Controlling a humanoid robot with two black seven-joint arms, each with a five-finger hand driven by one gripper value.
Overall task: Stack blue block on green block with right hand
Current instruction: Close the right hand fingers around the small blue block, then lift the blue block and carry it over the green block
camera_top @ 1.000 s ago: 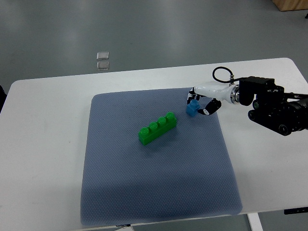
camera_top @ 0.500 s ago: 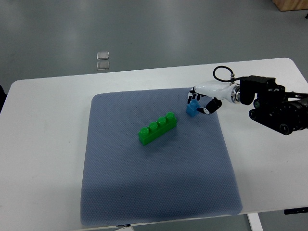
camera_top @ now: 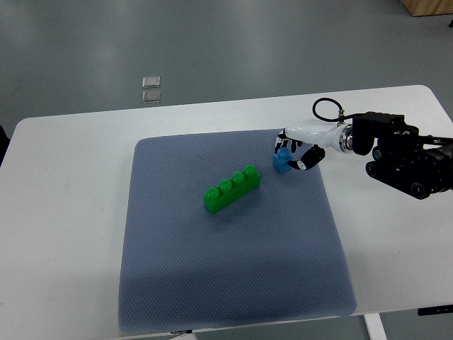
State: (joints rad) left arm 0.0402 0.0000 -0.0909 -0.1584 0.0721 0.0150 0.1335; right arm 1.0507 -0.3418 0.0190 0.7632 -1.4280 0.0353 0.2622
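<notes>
Right hand [camera_top: 296, 147] fingers curled around small blue block [camera_top: 282, 160]; studded green block [camera_top: 231, 188] on dimpled mat [camera_top: 233, 283].

We see a white table [camera_top: 64, 212] with rounded corners filling most of the top view. A blue-grey textured mat [camera_top: 233, 283] lies flat on the table, roughly centred, its near edge close to the table's near edge. We note a fine dotted pattern across the mat's surface. Beyond the table's far edge lies a grey floor [camera_top: 248, 42]. On that floor we see two small pale square items [camera_top: 151, 89], one just behind the other, too small to identify. A light wooden object [camera_top: 428, 7] is cut off at the top right corner.
</notes>
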